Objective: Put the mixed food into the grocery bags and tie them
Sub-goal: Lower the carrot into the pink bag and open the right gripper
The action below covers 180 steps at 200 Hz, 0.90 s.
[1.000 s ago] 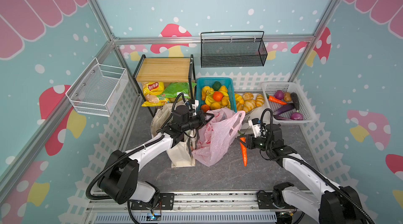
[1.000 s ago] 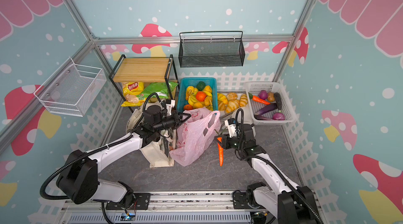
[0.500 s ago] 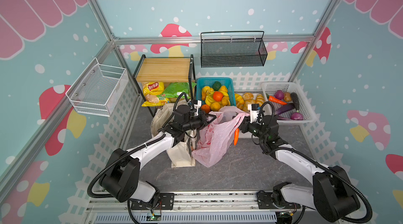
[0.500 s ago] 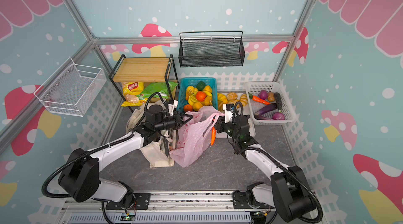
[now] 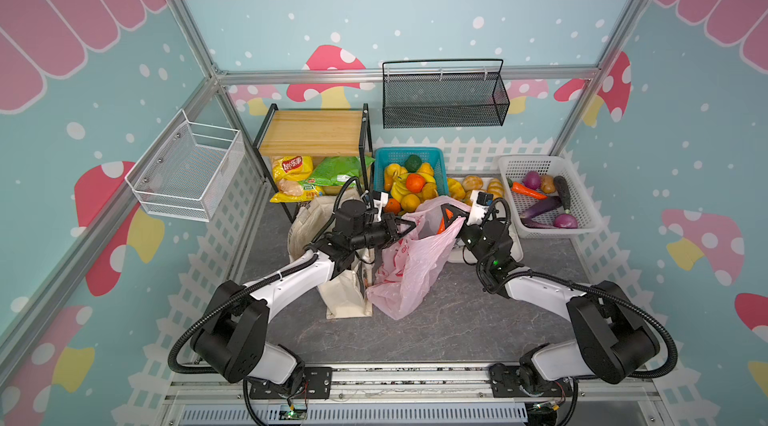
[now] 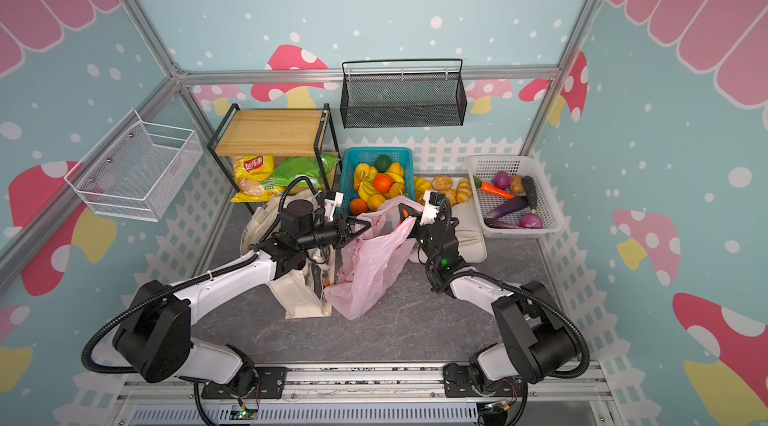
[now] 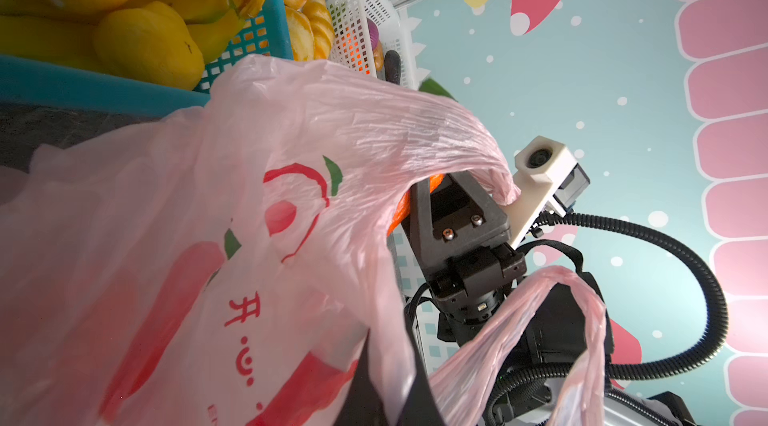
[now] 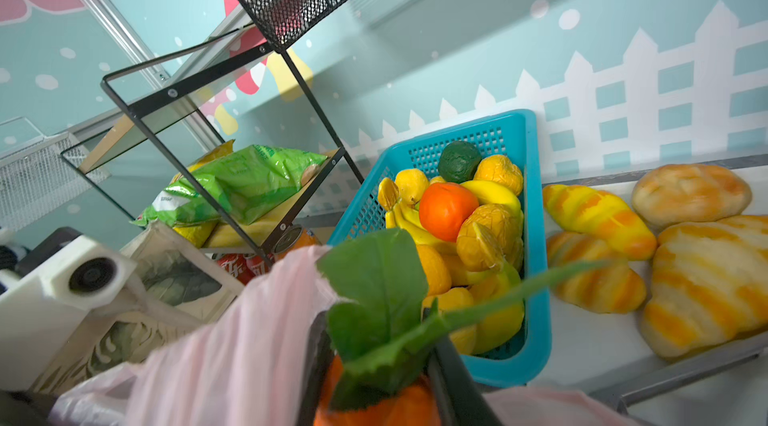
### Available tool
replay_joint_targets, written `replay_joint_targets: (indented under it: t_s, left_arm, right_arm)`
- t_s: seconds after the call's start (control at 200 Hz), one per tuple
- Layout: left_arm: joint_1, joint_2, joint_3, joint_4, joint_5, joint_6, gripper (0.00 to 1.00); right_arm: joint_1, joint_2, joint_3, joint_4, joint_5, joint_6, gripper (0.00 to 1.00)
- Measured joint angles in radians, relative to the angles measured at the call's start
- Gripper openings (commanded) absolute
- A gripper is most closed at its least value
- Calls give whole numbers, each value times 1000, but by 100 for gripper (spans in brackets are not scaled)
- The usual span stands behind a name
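Note:
The pink plastic bag [image 5: 411, 266] [image 6: 374, 266] stands mid-table with its mouth held up. My left gripper [image 5: 409, 226] [image 7: 388, 397] is shut on the bag's near rim, and pink film shows between its fingers [image 7: 361, 382]. My right gripper [image 5: 448, 217] [image 8: 382, 378] is shut on a toy carrot [image 8: 374, 407] with green leaves [image 8: 374, 299], right at the bag's mouth under a handle loop. The carrot's orange body [image 5: 441, 229] [image 7: 398, 212] pokes inside the opening. A cream canvas tote [image 5: 345, 299] [image 6: 301, 299] stands against the bag's left side, under my left arm.
Behind the bags is a teal basket [image 5: 409, 153] of fruit. Bread rolls [image 5: 473, 184] lie on a white tray, and a white basket [image 5: 536, 160] at the right holds vegetables. A rack [image 5: 311, 137] shelters a yellow chip packet [image 5: 291, 170] and a green packet [image 5: 338, 170].
My right gripper has carried the carrot from low over the table up and left to the pink bag's mouth. The left gripper has kept its hold on the bag's rim.

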Motion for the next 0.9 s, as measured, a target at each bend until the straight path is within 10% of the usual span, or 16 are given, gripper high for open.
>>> replay_joint_targets:
  t_s: [0.545,0.901]
  left_arm:
    - [-2,0,2,-4,-14,3,0]
    - [-1,0,2,-4,-34,3,0]
  right_arm:
    - [72,13,-109,16,31,79,32]
    - [92,-50,-142,-161,-278,109,59]
